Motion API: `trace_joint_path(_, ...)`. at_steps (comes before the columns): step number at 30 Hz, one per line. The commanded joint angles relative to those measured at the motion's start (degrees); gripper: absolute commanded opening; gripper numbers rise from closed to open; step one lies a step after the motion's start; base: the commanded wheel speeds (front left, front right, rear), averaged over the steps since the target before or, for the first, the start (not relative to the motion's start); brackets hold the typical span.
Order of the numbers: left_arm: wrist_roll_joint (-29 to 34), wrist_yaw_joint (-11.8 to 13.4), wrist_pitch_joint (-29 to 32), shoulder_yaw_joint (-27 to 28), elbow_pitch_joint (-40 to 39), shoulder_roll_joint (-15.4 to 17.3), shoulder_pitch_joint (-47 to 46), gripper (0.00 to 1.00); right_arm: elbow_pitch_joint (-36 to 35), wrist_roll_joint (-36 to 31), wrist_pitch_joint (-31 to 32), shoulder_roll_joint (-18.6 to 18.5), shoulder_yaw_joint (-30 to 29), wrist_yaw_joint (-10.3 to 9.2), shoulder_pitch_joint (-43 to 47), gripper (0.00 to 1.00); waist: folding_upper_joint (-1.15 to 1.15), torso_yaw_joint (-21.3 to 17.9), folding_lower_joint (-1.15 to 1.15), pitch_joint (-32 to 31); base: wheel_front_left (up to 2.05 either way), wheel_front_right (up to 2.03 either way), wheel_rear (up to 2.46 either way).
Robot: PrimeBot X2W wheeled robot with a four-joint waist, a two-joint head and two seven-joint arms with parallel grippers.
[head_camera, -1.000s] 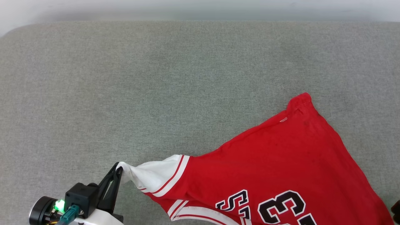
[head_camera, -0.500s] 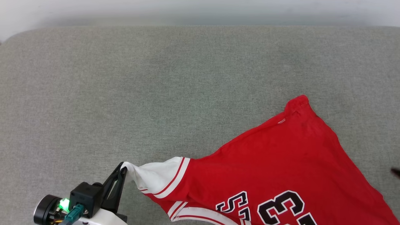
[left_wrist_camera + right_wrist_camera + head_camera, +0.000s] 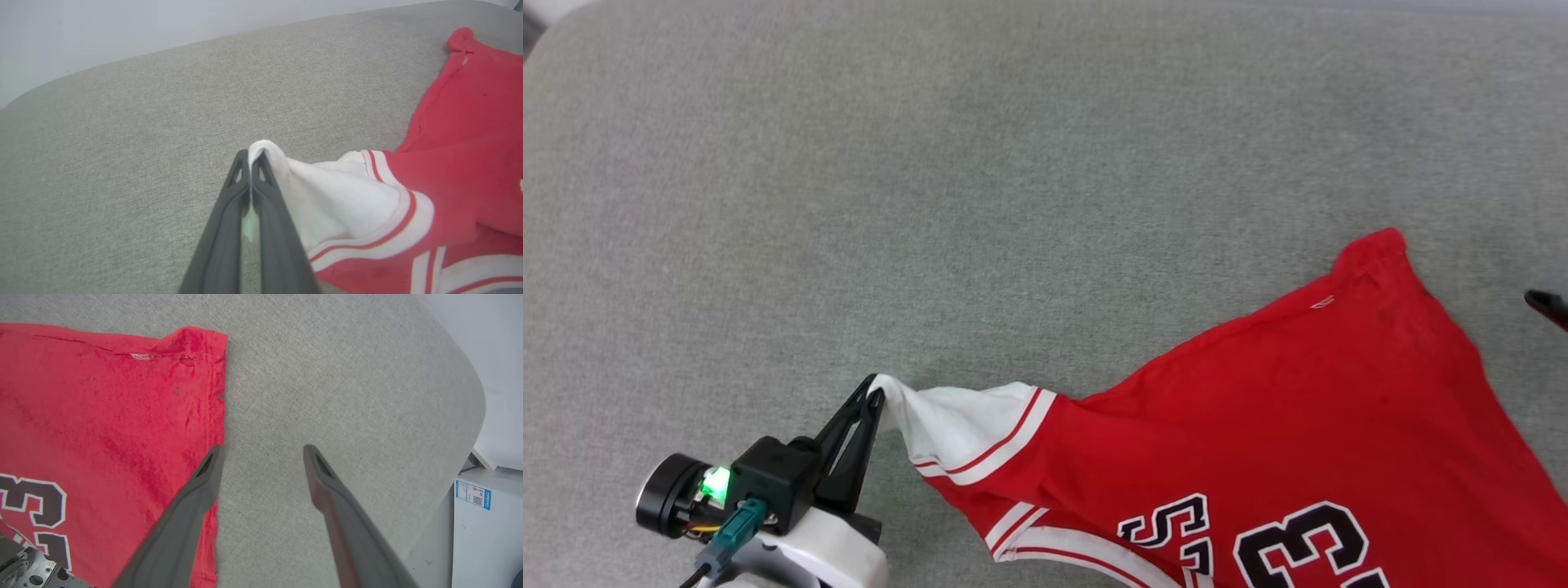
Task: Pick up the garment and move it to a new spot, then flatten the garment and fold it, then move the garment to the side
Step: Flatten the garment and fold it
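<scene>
At the near left of the table (image 3: 931, 204), noted the left hand (image 3: 876, 392), both fingers pressed together on the tip of the white sleeve (image 3: 968, 425) of the jersey (image 3: 1298, 408). Confirmed from the left wrist view: cloth pinched between the fingers (image 3: 265, 204) and bunched over their tips, drawing the sleeve out leftward to a point. Just right of that, noted red-and-white striped trim (image 3: 1013, 433) at the sleeve hem. Then black, white-outlined lettering and a "3" (image 3: 1303, 521) along the near edge, cut off by the frame. Found the red body lying on the near right part of the table, narrowing to a hem corner (image 3: 1376, 245) farther back. Beside that right hem edge, noted the right hand (image 3: 263, 448), fingers wide apart, gripping nothing, mostly over bare table. Noted it raised, not touching the cloth. Farther right, past the table's rounded corner, seen a white cabinet (image 3: 486, 522) with a small label.
</scene>
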Motion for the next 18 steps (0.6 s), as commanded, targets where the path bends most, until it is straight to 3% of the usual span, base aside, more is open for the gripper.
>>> trace_joint_path(1,0.44,-0.23,0.09,0.02,-0.04,-0.33,-0.81,0.0,0.56,-0.34,0.36,0.48,0.47,-0.06,-1.27,1.0,0.0,1.04,0.0,1.21,0.0,0.0,0.0)
trace_joint_path(2,0.87,-0.32,0.06,-0.1,0.02,-0.69,-1.57,0.0,3.26,-1.55,2.02,2.98,3.02,-0.06,-5.3,1.0,0.0,1.67,0.0,2.38,0.0,0.0,0.0)
trace_joint_path(11,2.01,-0.67,-0.19,-0.28,0.05,-1.98,-4.05,0.0,13.87,-4.56,0.37,9.81,10.95,-0.06,-15.24,1.0,0.0,3.61,0.0,6.75,0.0,0.0,0.0)
trace_joint_path(18,2.51,-1.26,-0.57,-0.44,0.92,-3.1,-5.6,0.0,22.85,-4.82,-3.46,13.17,20.11,-0.04,-14.21,1.0,0.0,4.43,0.0,9.42,0.0,0.0,0.0)
